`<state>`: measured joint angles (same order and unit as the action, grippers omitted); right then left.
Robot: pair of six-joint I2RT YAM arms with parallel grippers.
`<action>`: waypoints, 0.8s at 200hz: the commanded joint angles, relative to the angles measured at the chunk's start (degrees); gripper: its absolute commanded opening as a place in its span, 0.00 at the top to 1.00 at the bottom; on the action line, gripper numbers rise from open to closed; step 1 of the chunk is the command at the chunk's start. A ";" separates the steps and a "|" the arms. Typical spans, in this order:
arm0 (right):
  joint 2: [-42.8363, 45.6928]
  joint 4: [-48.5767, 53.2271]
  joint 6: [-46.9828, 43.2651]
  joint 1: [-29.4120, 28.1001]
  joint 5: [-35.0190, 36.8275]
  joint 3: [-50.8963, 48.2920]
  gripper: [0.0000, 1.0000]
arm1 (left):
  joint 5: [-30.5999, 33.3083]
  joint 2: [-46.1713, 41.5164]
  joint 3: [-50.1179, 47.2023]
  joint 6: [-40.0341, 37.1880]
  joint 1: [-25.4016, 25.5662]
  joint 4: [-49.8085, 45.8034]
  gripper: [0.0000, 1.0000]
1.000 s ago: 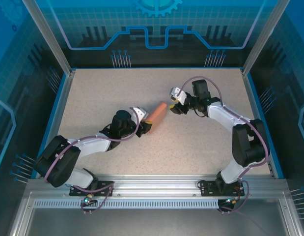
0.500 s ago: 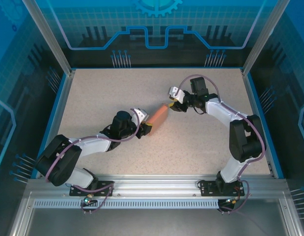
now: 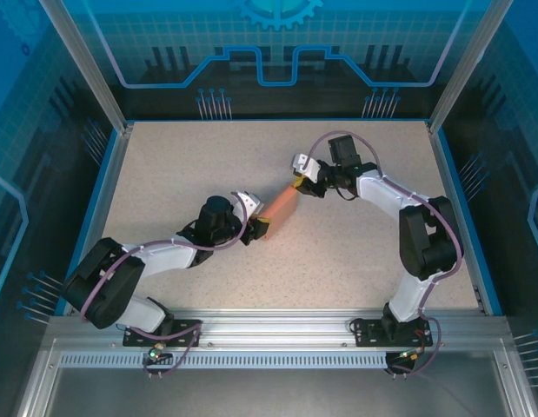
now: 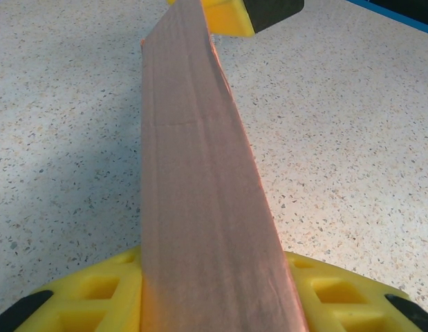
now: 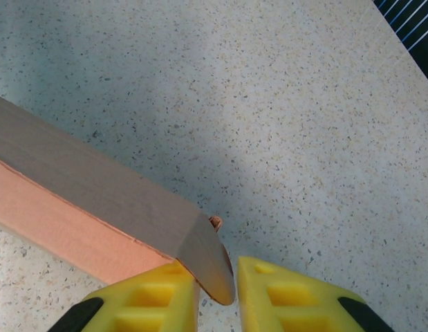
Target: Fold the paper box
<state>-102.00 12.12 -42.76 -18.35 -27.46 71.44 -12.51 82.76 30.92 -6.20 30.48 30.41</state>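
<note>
Currently spanned between both grippers mid-table: paper box point(image 3: 281, 206), folded into a long salmon bar, raised off the speckled table point(image 3: 182, 165). Left gripper point(image 3: 259, 226) clamped on its near end, yellow pads point(image 4: 96, 294) either side. Right gripper point(image 3: 298, 182) closing on the far end flap, fingers point(image 5: 296, 294) nearly together.
</note>
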 commanded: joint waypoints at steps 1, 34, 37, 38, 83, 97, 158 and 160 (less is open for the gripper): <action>-1.01 1.50 -0.67 -0.60 -0.72 1.60 0.80 | -1.72 0.71 -0.33 -1.36 -0.35 2.02 0.76; -1.14 3.09 -0.26 -0.73 -0.57 2.53 0.89 | -1.34 1.00 -0.17 -1.36 -0.36 1.91 0.76; -1.14 3.35 -0.27 -0.77 -0.53 2.63 0.90 | -1.30 1.00 -0.16 -1.36 -0.41 1.93 0.76; -1.16 3.44 -0.24 -0.75 -0.51 2.68 0.90 | -1.25 0.95 -0.20 -1.36 -0.37 1.88 0.76; -1.10 8.27 2.37 -1.82 2.02 5.45 0.93 | 0.00 1.54 0.46 -1.49 -0.36 0.86 0.73; -0.93 9.29 3.77 -2.11 3.28 6.09 0.94 | 0.41 1.77 0.54 -1.54 -0.33 0.79 0.72; -1.21 14.43 10.95 -3.77 7.94 9.30 0.95 | 2.32 3.20 1.43 -1.53 -0.09 -0.44 0.67; -1.22 14.56 11.14 -3.79 8.04 9.28 0.95 | 2.38 3.29 1.43 -1.54 -0.07 -0.51 0.67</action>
<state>-102.56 23.53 -36.29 -20.97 -20.49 77.93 -11.84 84.55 31.14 -6.61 30.48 31.94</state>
